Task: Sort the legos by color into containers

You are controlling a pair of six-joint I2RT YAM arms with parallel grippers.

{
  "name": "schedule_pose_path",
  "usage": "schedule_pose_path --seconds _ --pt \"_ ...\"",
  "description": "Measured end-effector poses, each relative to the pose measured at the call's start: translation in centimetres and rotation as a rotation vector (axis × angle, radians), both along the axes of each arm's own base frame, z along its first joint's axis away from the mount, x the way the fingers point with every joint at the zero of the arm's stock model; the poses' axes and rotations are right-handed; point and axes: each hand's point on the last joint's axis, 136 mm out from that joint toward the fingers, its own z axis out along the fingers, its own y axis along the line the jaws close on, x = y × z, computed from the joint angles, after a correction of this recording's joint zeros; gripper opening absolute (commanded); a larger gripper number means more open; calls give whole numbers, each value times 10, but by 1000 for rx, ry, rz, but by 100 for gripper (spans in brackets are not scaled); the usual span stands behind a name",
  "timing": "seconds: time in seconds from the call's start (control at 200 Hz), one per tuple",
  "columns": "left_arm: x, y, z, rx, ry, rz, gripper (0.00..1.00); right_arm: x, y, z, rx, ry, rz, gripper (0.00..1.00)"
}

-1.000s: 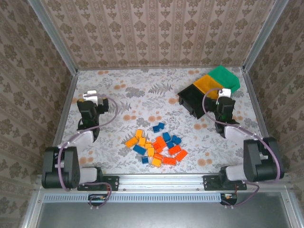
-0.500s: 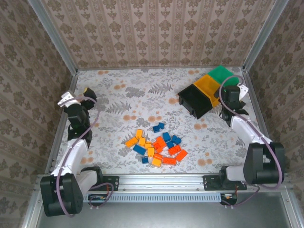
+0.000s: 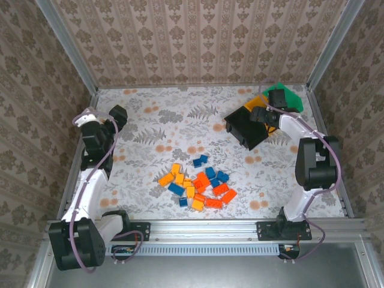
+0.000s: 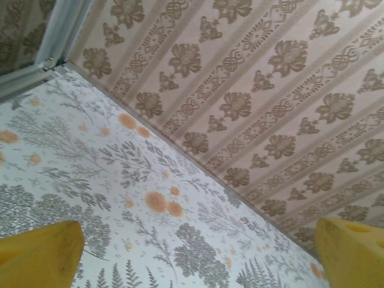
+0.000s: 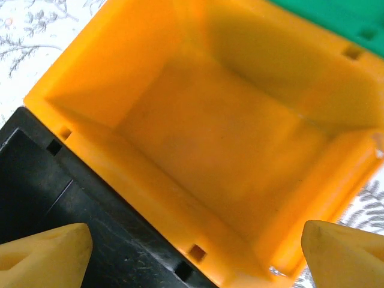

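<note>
Gaping wide, right claw [image 5: 192, 252] hangs over glossy orange-yellow bin [image 5: 228, 150]; left claw [image 4: 198, 249] likewise spread.

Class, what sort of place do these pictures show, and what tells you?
Probably a small robot test booth: a left arm and right arm bolted to a metal rail, wallpapered panels boxing in the table, toy bricks near sorting bins.

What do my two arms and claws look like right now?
The left arm and right arm have black joint housings, white links and a looping lilac cable. The left claw and right claw each carry two blunt yellow fingers.
</note>
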Motion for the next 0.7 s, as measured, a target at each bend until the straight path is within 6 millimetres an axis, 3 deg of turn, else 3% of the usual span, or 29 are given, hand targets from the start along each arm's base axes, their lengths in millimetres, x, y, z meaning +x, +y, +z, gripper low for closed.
schedule_pose_path --seconds 0.145,0.395,0.7 --pt "-2 -7 -1 -17 22 -37 100 5 11 -13 -12 54 47 83" --pt "-7 -26 -17 -23 94 -95 100 8 22 -38 -21 134 99 59" --pt "-16 -54 -18 -19 110 -173 100 9 80 -40 -22 145 203 22"
